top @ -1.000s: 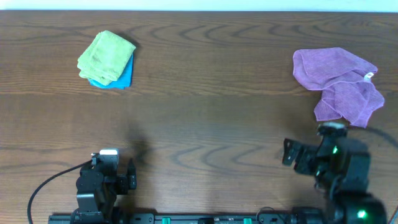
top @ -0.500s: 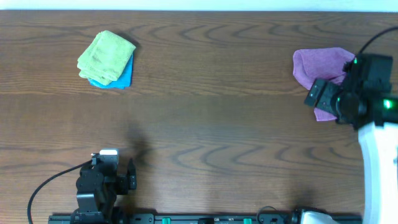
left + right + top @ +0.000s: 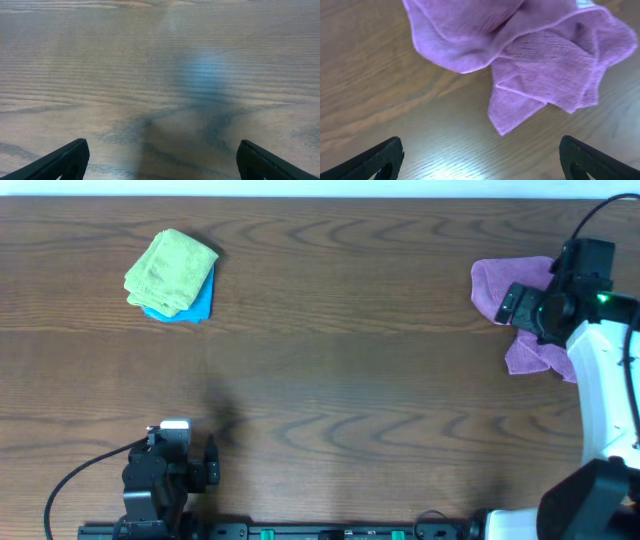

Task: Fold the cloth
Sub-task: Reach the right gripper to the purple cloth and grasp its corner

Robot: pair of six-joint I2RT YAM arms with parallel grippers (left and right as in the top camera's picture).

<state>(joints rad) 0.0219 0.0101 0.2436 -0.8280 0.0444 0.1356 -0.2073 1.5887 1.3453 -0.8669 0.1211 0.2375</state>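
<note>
Shows, from overhead, a dark wood-grain desk (image 3: 350, 380) with a purple cloth (image 3: 488, 283) lying crumpled and unfolded near the far right edge. Places the right pincer (image 3: 518, 306) over that cloth, hiding its middle and leaving purple visible to the left of the arm and below it. Looks down, in the right wrist view, on the same cloth bunched into two loose lobes with pale stitched hems, one lobe overlapping the other, and a sliver of white tag (image 3: 583, 3) at the very top edge. Sets the two black fingertips of the right pincer in the bottom corners of that view, spread wide apart, holding nothing, with bare desk between them and the cloth lying just beyond. Cannot tell how high above the desk they sit. Finds the left pincer (image 3: 197, 461) parked at the near left edge of the desk, well apart from the purple cloth, with a black cable (image 3: 75, 480) curving away to its left. Reveals, in the left wrist view, its fingertips also spread wide, with only blurred wood grain between them. Adds, at the far left of the desk, a lime-green cloth (image 3: 170, 270) folded and resting on top of a blue cloth (image 3: 197, 306), the blue peeking out along the lower right side
</note>
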